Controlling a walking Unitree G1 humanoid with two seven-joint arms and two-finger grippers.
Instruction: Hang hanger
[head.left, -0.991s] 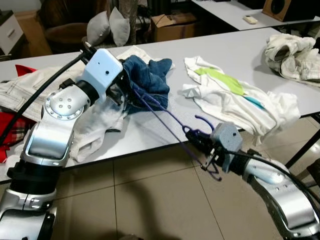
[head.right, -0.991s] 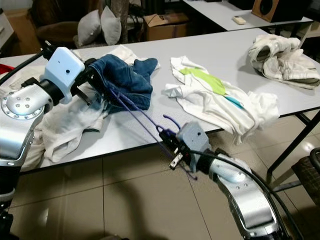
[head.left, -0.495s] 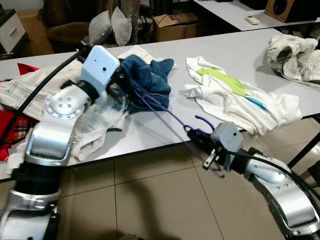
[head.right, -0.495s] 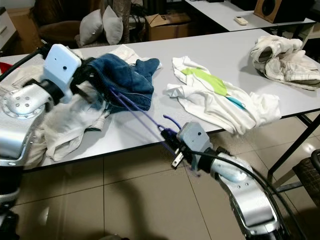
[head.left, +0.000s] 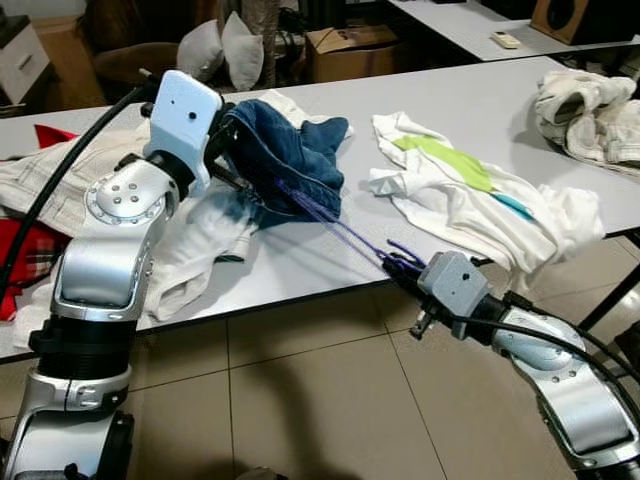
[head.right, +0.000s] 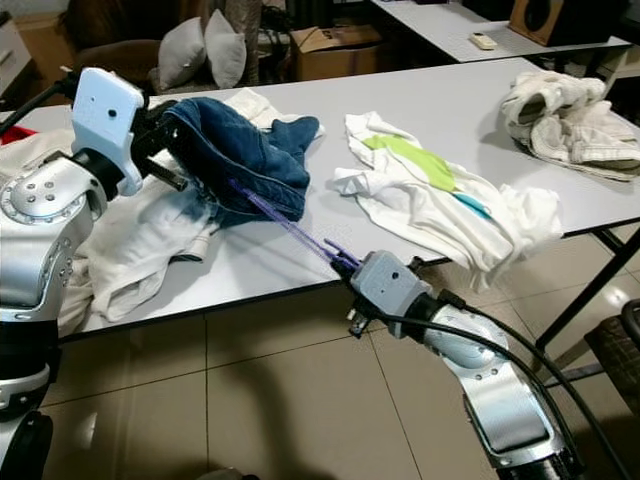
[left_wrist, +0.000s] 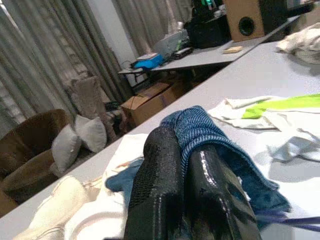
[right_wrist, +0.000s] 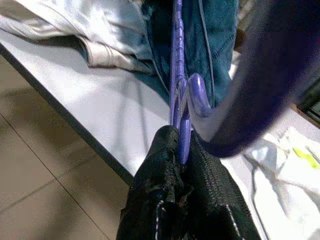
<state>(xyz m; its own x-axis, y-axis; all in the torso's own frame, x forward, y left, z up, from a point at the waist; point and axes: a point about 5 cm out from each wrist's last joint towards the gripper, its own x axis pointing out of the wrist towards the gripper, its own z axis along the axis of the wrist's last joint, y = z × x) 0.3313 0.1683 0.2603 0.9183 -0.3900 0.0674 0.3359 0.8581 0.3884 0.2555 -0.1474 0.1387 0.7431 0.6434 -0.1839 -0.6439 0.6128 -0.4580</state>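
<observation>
A thin purple hanger (head.left: 340, 232) slants over the grey table (head.right: 260, 262) from the front edge into a blue denim garment (head.left: 290, 150). My right gripper (head.left: 400, 268) is at the table's front edge, shut on the hanger's hook end; the right wrist view shows the gripper (right_wrist: 181, 145) clamping the purple bar (right_wrist: 177, 75). My left gripper (left_wrist: 187, 165) is shut on the denim (left_wrist: 210, 135) and holds its upper part lifted off the table. The hanger's far end is hidden inside the denim.
A white shirt with green print (head.left: 470, 190) lies right of the hanger. A white garment (head.left: 200, 250) lies under my left arm, red cloth (head.left: 20, 250) at the far left, a pale pile (head.left: 590, 110) at the far right. Tiled floor (head.left: 300, 400) lies before the table.
My left gripper has turned a little, still holding the denim. My right gripper has stayed at the table edge, and the hanger now lies flatter, its lower loop no longer hanging below.
</observation>
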